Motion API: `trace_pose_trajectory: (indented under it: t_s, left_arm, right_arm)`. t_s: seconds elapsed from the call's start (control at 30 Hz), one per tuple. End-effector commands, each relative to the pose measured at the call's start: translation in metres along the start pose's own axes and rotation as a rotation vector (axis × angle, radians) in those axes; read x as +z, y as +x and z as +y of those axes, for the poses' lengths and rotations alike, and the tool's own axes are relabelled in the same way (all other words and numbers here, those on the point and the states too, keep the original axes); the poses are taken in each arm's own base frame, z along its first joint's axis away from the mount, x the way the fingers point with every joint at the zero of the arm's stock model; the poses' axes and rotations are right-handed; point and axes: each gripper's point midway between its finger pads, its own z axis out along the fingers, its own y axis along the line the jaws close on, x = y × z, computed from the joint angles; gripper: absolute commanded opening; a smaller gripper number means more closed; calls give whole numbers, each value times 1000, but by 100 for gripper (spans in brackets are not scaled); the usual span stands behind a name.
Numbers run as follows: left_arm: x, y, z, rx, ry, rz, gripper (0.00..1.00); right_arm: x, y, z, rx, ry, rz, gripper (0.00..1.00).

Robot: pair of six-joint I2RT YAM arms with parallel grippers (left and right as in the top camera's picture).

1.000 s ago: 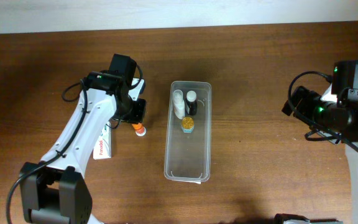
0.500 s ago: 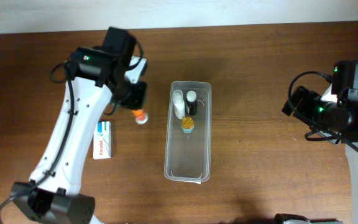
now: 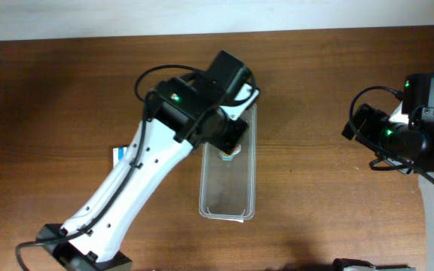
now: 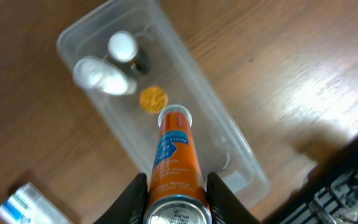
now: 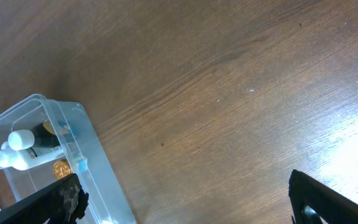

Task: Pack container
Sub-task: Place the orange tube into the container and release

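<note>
The clear plastic container [image 3: 228, 188] lies lengthwise at the table's middle; it also shows in the left wrist view [image 4: 229, 146] and the right wrist view [image 5: 86, 168]. Inside it at the far end are a white bottle [image 4: 101, 76], a dark bottle with a white cap [image 4: 126, 48] and a gold-lidded jar [image 4: 153, 98]. My left gripper [image 4: 178, 196] is shut on an orange tube [image 4: 174, 155] and holds it above the container, over its upper half. My right gripper [image 5: 185, 199] is open and empty over bare table, to the right of the container.
A small white-and-blue medicine box [image 3: 115, 154] lies left of the container, mostly hidden under my left arm; its corner shows in the left wrist view [image 4: 27, 205]. The table's far edge runs along the top of the overhead view.
My left arm has lifted the orange tube from the table left of the container and swung right, over the container. The right arm has not moved.
</note>
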Motion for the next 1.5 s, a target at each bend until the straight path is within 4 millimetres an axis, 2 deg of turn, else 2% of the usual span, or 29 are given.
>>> trace_pose_trajectory:
  t_s: [0.0,0.07,0.2,0.43,0.67,1.0,1.07,1.17,1.23,1.33,1.47]
  left_arm:
    - [18,-10,-2,-5,4,3,1]
    - [37,-17,-1,-5,4,15,0]
    - [68,-17,0,-8,2,66,1]
    - [110,-21,2,-2,0,105,1]
    - [129,-23,16,1,-71,117,1]
    - [153,-17,17,0,-75,159,2]
    - [153,-17,17,0,-75,159,10]
    - [154,-18,17,0,-75,157,34]
    - [154,-18,17,0,-75,157,44]
    - [151,-18,17,0,-74,157,54]
    - [131,-23,15,-1,-66,152,63]
  right_arm:
    - [-3,-2,0,11,-7,-10,98]
    - [-3,-2,0,11,-7,-10,99]
    - [-3,-2,0,11,-7,-10,98]
    - [-3,-2,0,11,-7,-10,98]
    - [-3,-2,0,11,-7,-10,98]
    - [-3,-2,0,11,-7,-10,98]
    - [-3,-2,0,11,-7,-10,98]
    - [-3,-2,0,11,-7,-10,98]
    - [-3,-2,0,11,-7,-10,99]
    - [-3,-2,0,11,-7,-10,98]
    - [-3,-2,0,11,-7,-10,98]
